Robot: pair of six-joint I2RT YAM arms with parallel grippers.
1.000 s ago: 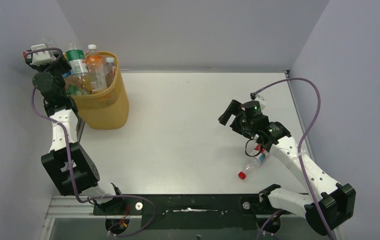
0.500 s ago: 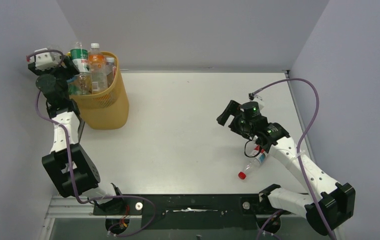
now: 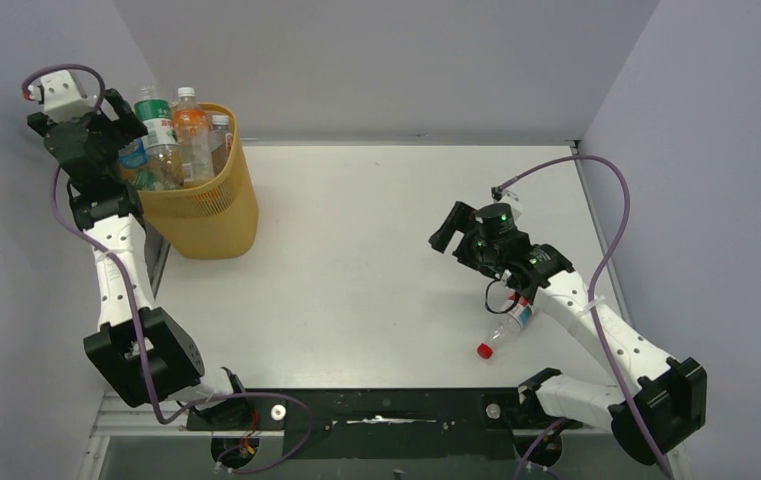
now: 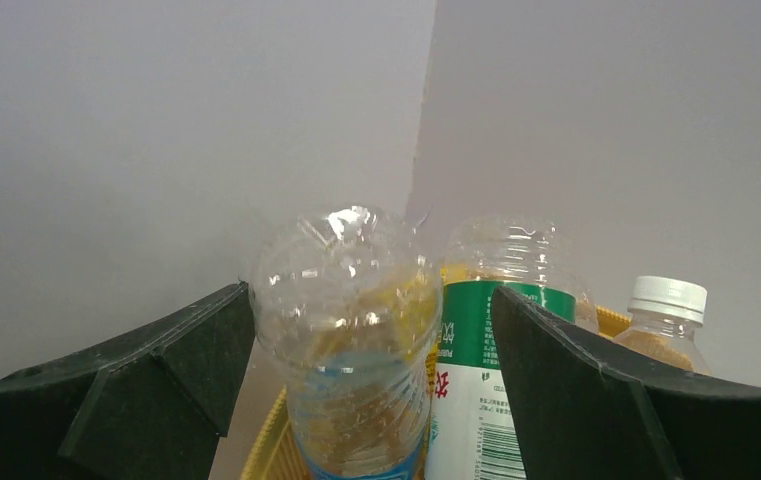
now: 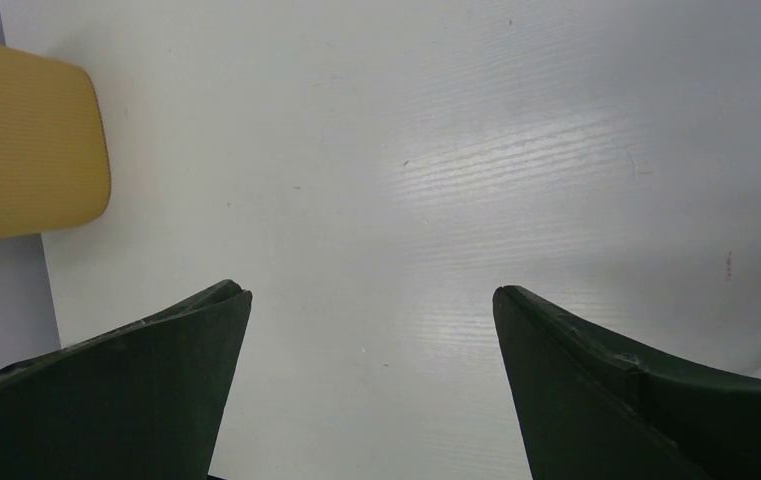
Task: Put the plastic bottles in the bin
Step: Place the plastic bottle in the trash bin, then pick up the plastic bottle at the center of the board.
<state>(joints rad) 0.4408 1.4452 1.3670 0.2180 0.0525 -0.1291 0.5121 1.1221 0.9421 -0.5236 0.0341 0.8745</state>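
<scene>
Broadly, the white surface spreads out to the right of the yellow-orange bin and toward the arm bases, and the bin stands upright on it, close to the left wall. The bin's mesh sides show in the top view, and its rim is crowded with bottles that stick up above it. The left hand hovers at the bin's left rim, raised to the level of the bottle tops, with its jaws spread wide. A clear bottle stands base-up in the bin between its two fingers; the bottle sits just beside the left-side finger and leaves a gap to the other one, so the hand grips nothing. The right hand hangs well to the right of the bin, above bare surface, its jaws also wide with nothing between them; a corner of the bin shows at the left edge of its wrist view. Beside the clear bottle in the bin stand a green-labelled bottle, an orange bottle with a white cap and, at the bin's right rim, a smaller white-capped bottle. One red-capped bottle lies on its side on the surface, far right of the bin and nearer the bases, partly under the right arm.
</scene>
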